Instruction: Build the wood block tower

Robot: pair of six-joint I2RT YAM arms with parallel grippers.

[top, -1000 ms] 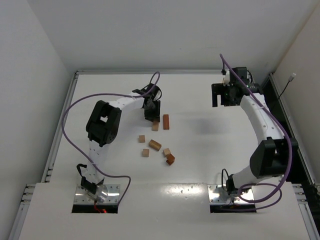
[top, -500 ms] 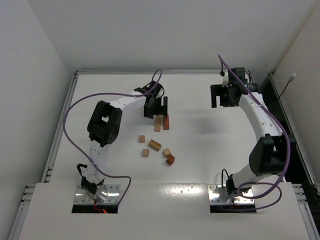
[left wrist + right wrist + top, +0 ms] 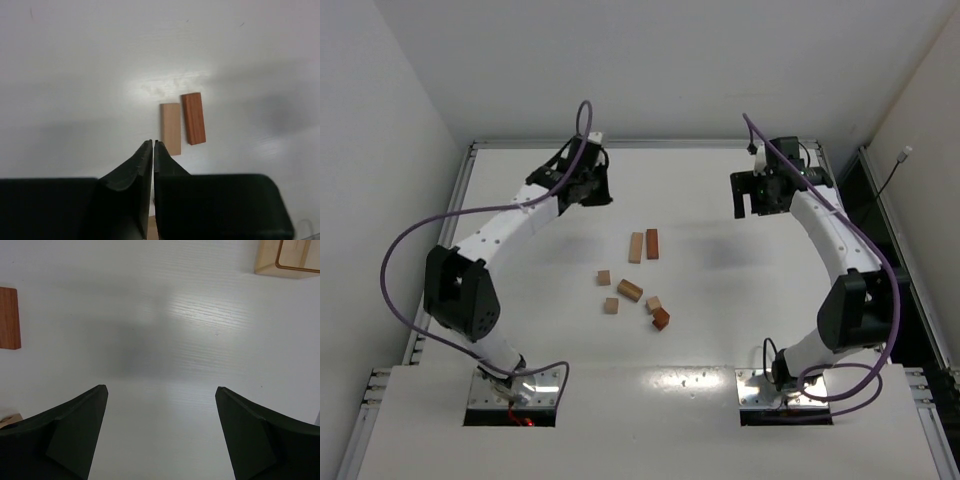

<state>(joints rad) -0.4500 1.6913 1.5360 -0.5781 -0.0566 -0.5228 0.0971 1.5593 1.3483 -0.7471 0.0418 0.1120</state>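
wood blocks [image 3: 630,290] lie scattered flat and unstacked at the middle of the desk [image 3: 720,330], while the left end effector [image 3: 152,142] hovers with fingers pressed together, holding nothing, and the right end effector [image 3: 161,388] gapes wide.

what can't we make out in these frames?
- Right wrist: tan object in the top corner, cut by the frame edge; identity unclear.
- Right wrist: red bar, cut by the left edge; length unknown.
- Left wrist: small blocks, hidden behind the shut left gripper.
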